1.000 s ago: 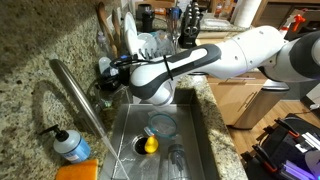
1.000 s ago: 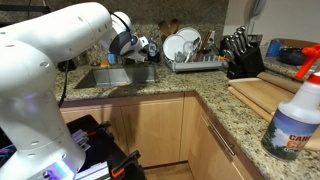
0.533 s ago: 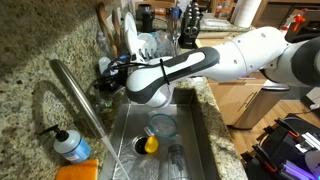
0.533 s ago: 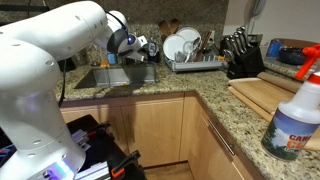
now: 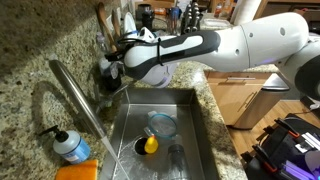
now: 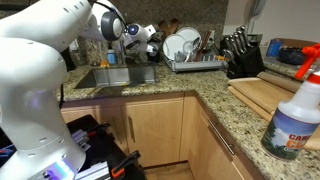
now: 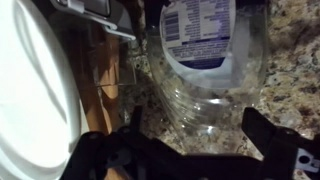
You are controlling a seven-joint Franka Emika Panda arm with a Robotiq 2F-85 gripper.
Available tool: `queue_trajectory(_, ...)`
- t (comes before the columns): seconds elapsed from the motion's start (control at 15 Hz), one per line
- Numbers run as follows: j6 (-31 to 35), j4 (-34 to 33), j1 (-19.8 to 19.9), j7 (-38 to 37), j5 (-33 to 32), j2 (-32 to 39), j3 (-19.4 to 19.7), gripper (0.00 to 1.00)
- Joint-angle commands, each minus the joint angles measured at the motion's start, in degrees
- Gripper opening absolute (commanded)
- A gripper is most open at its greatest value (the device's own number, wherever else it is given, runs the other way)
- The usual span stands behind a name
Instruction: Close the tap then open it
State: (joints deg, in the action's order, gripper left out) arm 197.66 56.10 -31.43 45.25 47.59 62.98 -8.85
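Claw (image 5: 116, 53), jaws apart, near the tap (image 5: 85, 115)

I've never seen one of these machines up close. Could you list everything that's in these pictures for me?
Tall brushed-steel gooseneck tap: one, silver, at the sink's edge.
Stainless-steel sink: one, grey, set in the speckled granite counter.
Clear pump soap bottle: one, blue liquid, on the counter near the tap.
Clear glass bowl: one, in the sink.
Small yellow object: one, in the sink; unidentifiable.
Dish rack of white plates: one, beside the sink.
Black knife block: one, next to the dish rack.
Wooden cutting board: one, tan, on the counter.
White spray bottle: one, red top, nearest the camera.
Clear labelled plastic container: one, in the wrist view.
White robot arm: one, reaching across the sink's end.
Jaws: two, dark, spread apart, empty.
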Motion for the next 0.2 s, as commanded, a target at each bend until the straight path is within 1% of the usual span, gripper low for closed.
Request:
queue_trajectory(0.0, -0.5, 5.1, -0.8, -9.6, -5.1, -2.5, 2.7, 1.0)
queue_trajectory(0.13, -1.5, 8.3, -1.3, -9.9, -3.6, -5.2, 1.5, 1.0)
